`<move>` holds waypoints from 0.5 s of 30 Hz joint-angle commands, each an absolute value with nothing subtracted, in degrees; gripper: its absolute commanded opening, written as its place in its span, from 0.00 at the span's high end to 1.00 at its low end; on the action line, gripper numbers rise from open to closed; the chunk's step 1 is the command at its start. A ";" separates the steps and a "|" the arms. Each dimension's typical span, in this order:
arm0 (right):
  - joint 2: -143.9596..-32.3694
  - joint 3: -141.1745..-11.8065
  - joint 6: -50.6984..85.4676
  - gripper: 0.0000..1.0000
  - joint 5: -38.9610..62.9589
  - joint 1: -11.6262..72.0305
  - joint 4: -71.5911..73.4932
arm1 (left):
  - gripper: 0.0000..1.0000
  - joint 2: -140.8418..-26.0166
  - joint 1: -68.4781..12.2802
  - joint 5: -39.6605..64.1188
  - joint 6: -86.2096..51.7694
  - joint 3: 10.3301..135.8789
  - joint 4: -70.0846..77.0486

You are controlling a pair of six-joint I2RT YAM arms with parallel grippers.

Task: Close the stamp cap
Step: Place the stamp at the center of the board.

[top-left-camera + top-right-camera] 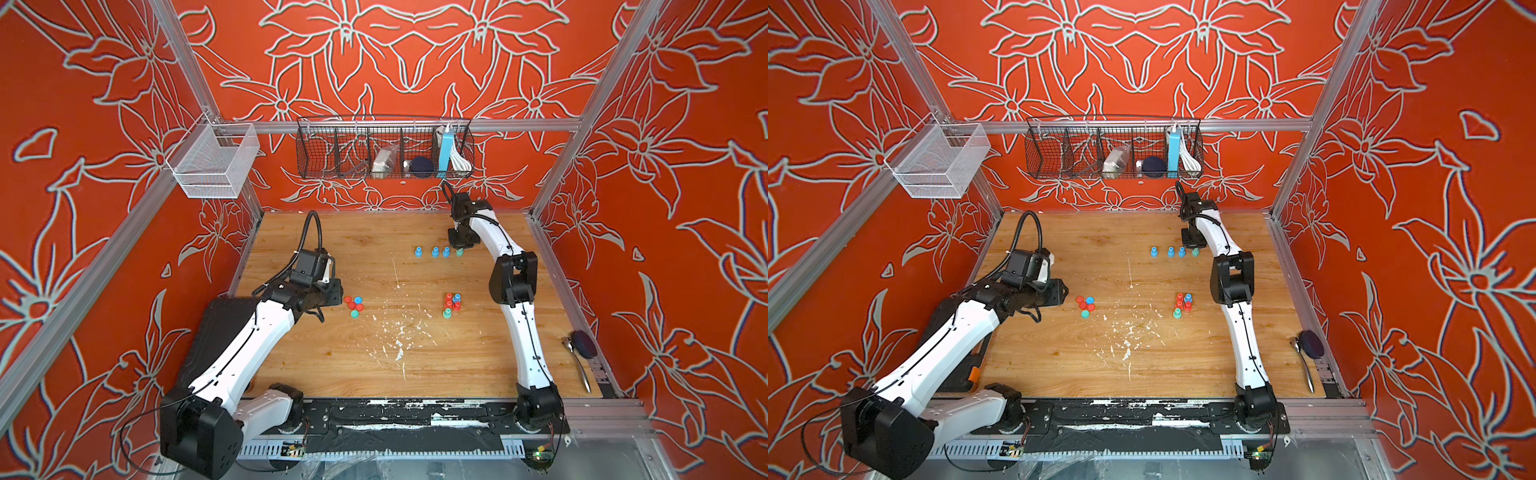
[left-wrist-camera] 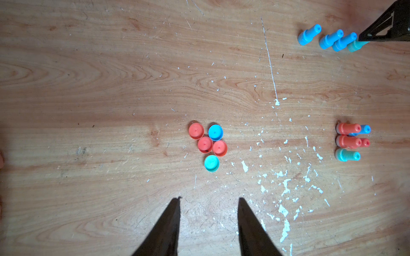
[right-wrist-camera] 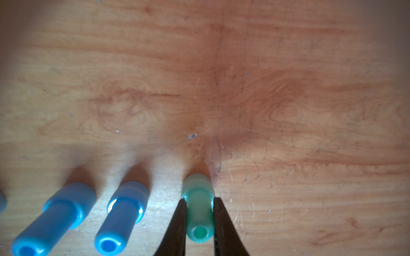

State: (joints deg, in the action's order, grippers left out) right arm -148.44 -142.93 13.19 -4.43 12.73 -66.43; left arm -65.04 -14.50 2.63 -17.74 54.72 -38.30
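Note:
Several loose round caps (image 2: pixel 209 144), red, blue and teal, lie in a cluster on the wooden table (image 1: pixel 374 353). My left gripper (image 2: pixel 209 199) hovers just short of them, open, with nothing between its fingers. At the far right my right gripper (image 3: pixel 198 200) is shut on an upright teal stamp (image 3: pixel 198 208), which stands on the table at the end of a row of three blue stamps (image 1: pixel 435 251). In both top views the teal stamp (image 1: pixel 459 252) shows under the right gripper (image 1: pixel 1195 246). A group of several upright stamps (image 1: pixel 452 304), red, blue and teal, stands mid-right.
A metal spoon (image 1: pixel 577 361) and a dark round object (image 1: pixel 584 343) lie by the table's right edge. A black wire basket (image 1: pixel 384 147) hangs on the back wall and a white mesh basket (image 1: pixel 214 160) at the left. White flecks (image 1: pixel 399 336) mark the table's middle.

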 commanded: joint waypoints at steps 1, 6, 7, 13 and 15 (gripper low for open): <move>-152.23 -142.56 13.38 0.90 -4.61 12.21 -68.66 | 0.57 -65.00 -13.98 2.63 -16.61 55.07 -38.32; -152.14 -143.17 13.49 0.90 -4.77 12.18 -68.11 | 0.57 -64.86 -13.97 2.53 -16.50 55.07 -38.32; -152.30 -143.70 13.49 0.90 -4.75 12.14 -68.20 | 0.57 -64.86 -13.88 2.55 -16.44 55.15 -38.32; -153.01 -145.28 13.71 0.88 -4.00 12.21 -68.98 | 0.57 -65.05 -13.80 2.55 -16.39 55.16 -38.41; -152.95 -145.16 13.70 0.87 -3.91 12.18 -69.22 | 0.57 -65.04 -13.80 2.64 -16.44 55.17 -38.33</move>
State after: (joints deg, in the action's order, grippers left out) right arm -149.64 -145.36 13.21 -4.40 12.71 -67.02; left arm -65.04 -14.22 2.63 -17.50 54.74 -38.30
